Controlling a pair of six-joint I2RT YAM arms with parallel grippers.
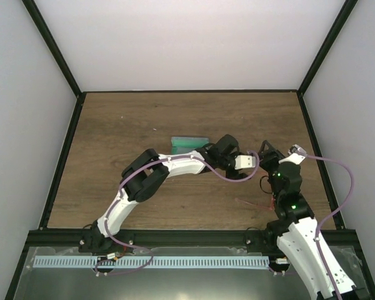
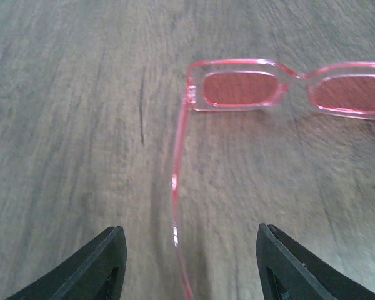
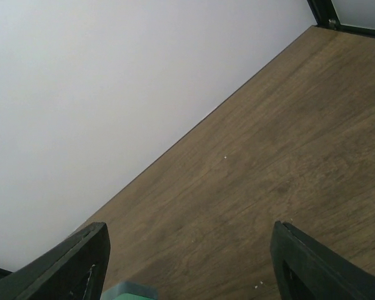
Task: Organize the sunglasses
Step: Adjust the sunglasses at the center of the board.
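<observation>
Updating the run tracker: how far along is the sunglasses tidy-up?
Done: nothing visible. The sunglasses lie on the table, one temple arm unfolded, apart from the case. In hand: left end effector open, straddling that arm; right end effector open, empty. Left: likely grasp, fold, put away.
</observation>
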